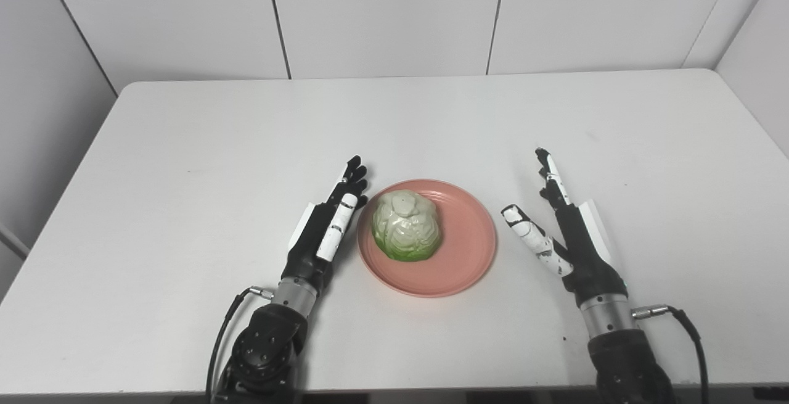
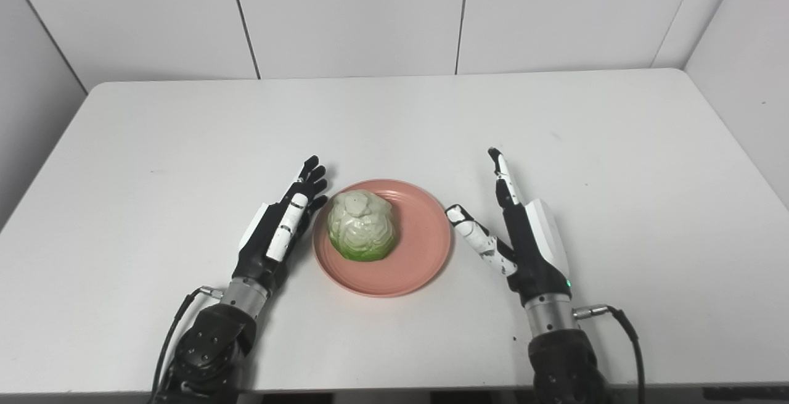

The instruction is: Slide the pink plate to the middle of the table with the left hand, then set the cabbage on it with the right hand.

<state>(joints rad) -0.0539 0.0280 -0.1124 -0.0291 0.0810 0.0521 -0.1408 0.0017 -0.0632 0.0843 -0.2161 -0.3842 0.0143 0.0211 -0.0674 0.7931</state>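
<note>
A cabbage (image 1: pixel 406 226) sits on the left half of a pink plate (image 1: pixel 468 250) near the middle front of a white table (image 1: pixel 185 145); by the look of it both parts of the task are done. The left hand (image 1: pixel 327 225) lies just beside the plate's left rim, fingers straight and close together, holding nothing; whether it touches the rim cannot be told. The right hand (image 1: pixel 564 231) stands a little clear of the right rim, fingers extended and thumb spread wide, also empty.

What remains, on this reading, is a clean withdrawal: each hand should draw back and outward from the plate, the left one first lifting off the rim side so it does not nudge the plate off centre; the cabbage sits off to one side of the plate, so a bump could roll it.

The right eye view shows more of the white back of the right hand, with a small green light near its wrist; the left eye view shows that hand more edge-on.
</note>
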